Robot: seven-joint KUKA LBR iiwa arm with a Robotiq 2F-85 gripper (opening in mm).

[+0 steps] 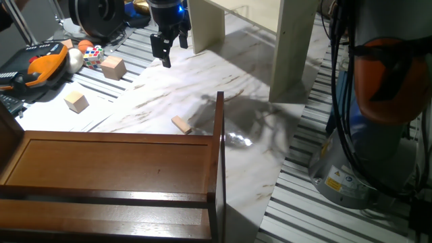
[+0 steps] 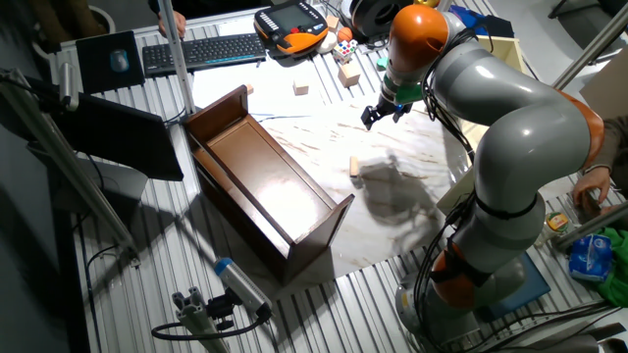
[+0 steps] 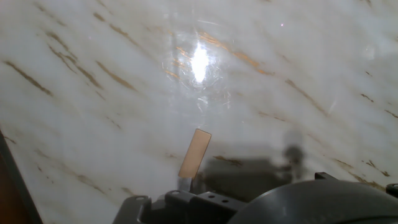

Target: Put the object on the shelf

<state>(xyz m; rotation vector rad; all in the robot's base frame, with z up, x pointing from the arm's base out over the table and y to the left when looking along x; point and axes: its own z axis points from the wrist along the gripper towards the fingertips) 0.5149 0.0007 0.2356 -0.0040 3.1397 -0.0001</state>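
The object (image 1: 181, 124) is a small flat tan wooden block lying on the marble tabletop, just beyond the shelf's upright side panel. It also shows in the other fixed view (image 2: 354, 167) and, lower middle, in the hand view (image 3: 195, 152). The shelf (image 1: 115, 169) is a large dark reddish-brown unit at the front; the other fixed view (image 2: 260, 186) shows it too. My gripper (image 1: 174, 54) hangs above the table, well behind the object, fingers apart and holding nothing. The other fixed view has the gripper (image 2: 379, 118) up and to the right of the block.
Two light wooden cubes (image 1: 113, 67) (image 1: 77, 101) and a colour puzzle cube (image 1: 93, 55) lie at the left. Cream table legs (image 1: 293, 47) stand behind the marble. An orange pendant (image 1: 40, 61) lies far left. The arm's base (image 1: 364, 135) fills the right.
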